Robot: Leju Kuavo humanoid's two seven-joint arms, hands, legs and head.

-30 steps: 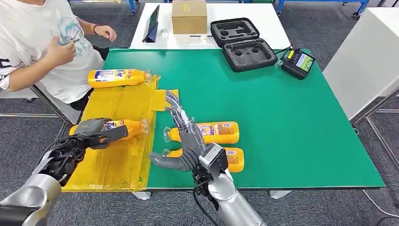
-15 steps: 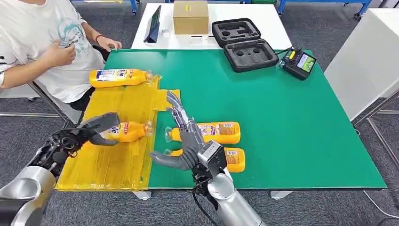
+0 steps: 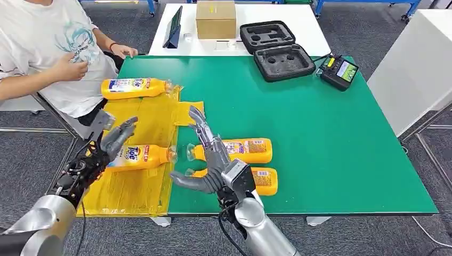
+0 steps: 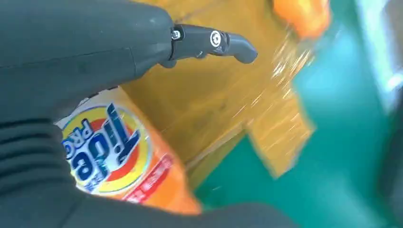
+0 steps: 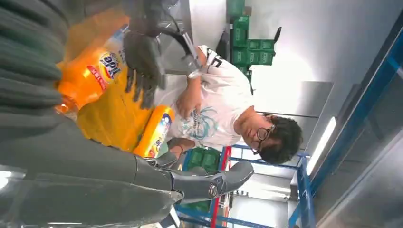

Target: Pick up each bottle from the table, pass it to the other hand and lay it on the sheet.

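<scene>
Yellow sheet [image 3: 144, 114] carries two bottles [image 3: 139, 156]; two more lie on the worktop [image 3: 320, 133]. Both hands, left [image 3: 114, 140] and right [image 3: 205, 154], are spread, holding nothing.

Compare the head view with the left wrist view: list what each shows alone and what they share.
Head view alone: two orange bottles lying on the green table beside the right robot hand, a third bottle at the yellow sheet's far end, a black foam case, a cardboard box and a seated person.

Left wrist view alone: a close look at the bottle's label.

Both: the open left robot hand, the bottle just under it, the yellow sheet.
</scene>
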